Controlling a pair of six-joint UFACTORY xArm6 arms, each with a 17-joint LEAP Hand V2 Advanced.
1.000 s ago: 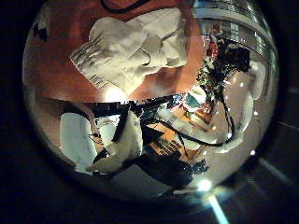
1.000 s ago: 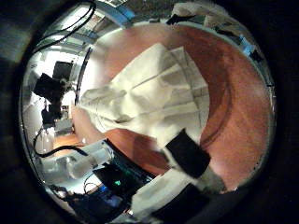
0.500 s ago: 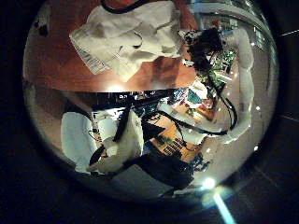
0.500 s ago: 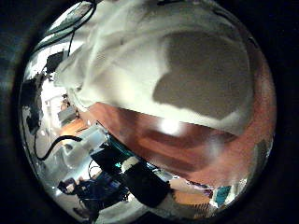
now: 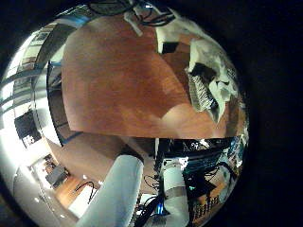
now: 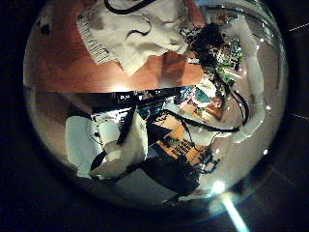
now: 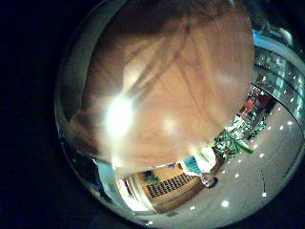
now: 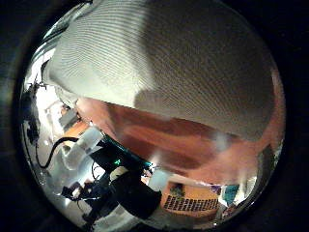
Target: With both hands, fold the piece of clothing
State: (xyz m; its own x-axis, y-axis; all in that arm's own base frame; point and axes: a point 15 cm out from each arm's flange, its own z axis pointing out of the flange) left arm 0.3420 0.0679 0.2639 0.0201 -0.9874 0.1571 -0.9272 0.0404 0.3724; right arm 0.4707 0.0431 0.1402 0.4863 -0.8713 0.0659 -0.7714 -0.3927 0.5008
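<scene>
The desk [image 5: 114, 90] was seen as the largest thing, and its bare top filled about half of the right little finger side palm view. The piece of clothing [image 6: 135, 34] was laid on the desk near one edge of it, spread but rumpled, and no finished fold could be made out in it. In the right thumb side palm view the piece of clothing [image 8: 164, 68] filled most of the picture, so it was judged to be very close under the right palm, with only a strip of the desk shown beside it. The right robot hand [image 6: 212, 43] was seen from the left palm at the border of the cloth, either touching it or just beside it. Whether its fingers were clenched on the cloth or released could not be told. Only parts of the left robot hand's fingers were shown, so its state could not be told either. It was judged to be held well apart from the clothing, because the cloth appeared small in both of its views.

The step in hand was judged to be a further reach for an edge of the cloth. For the next move, a sure hold on that border would be needed on the right side, and the left robot hand would have to be brought to the cloth too
</scene>
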